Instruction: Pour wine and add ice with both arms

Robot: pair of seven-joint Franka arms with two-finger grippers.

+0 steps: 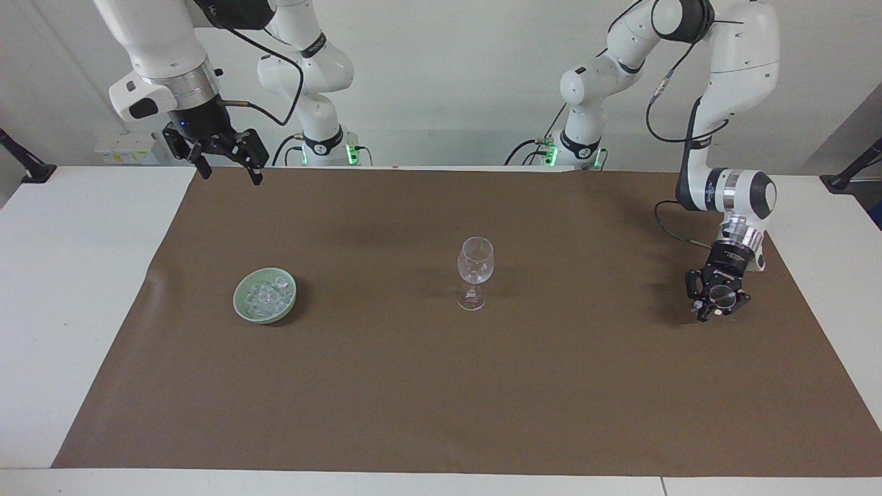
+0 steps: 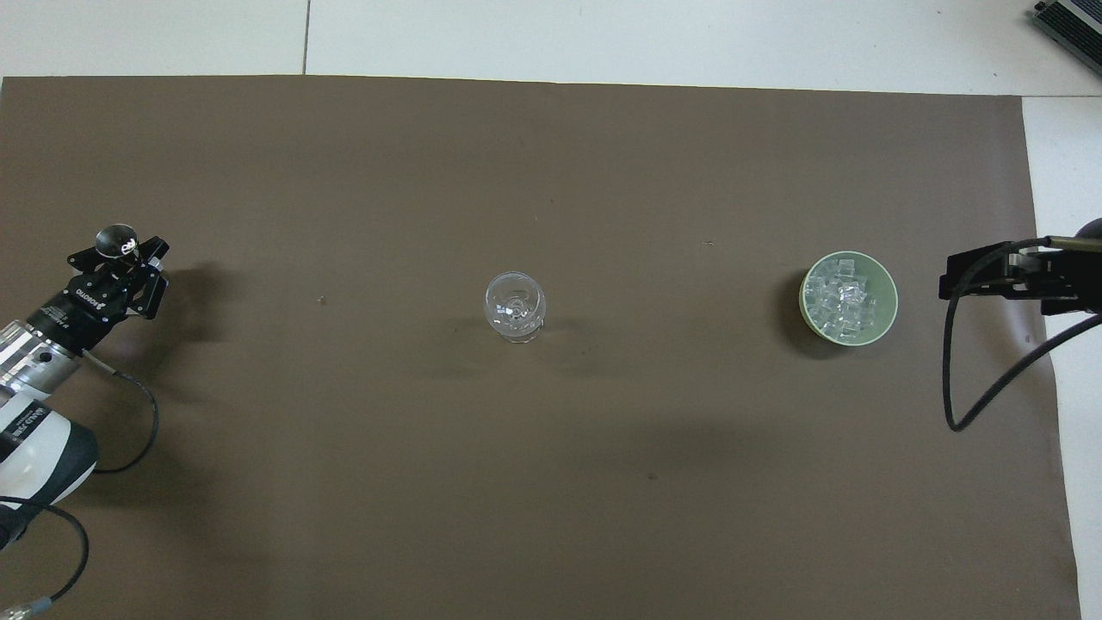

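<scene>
A clear stemmed wine glass (image 1: 475, 265) stands upright at the middle of the brown mat, and it also shows in the overhead view (image 2: 515, 306). A pale green bowl (image 1: 242, 306) toward the right arm's end holds the ice (image 1: 267, 295), several clear chunks (image 2: 839, 297). My left gripper (image 1: 719, 304) hangs low over the mat at the left arm's end, shut on a small round shiny metal vessel (image 1: 721, 295); both show in the overhead view (image 2: 119, 257), the vessel (image 2: 116, 240) at the fingertips. My right gripper (image 1: 229, 169) is open and empty, raised over the mat's right end in the overhead view.
The brown mat (image 1: 441, 399) covers most of the white table (image 1: 76, 275). The bowl's rim (image 2: 892, 297) lies close to the right gripper's fingers (image 2: 951, 284) in the overhead view. A black cable (image 2: 956, 405) hangs from the right wrist.
</scene>
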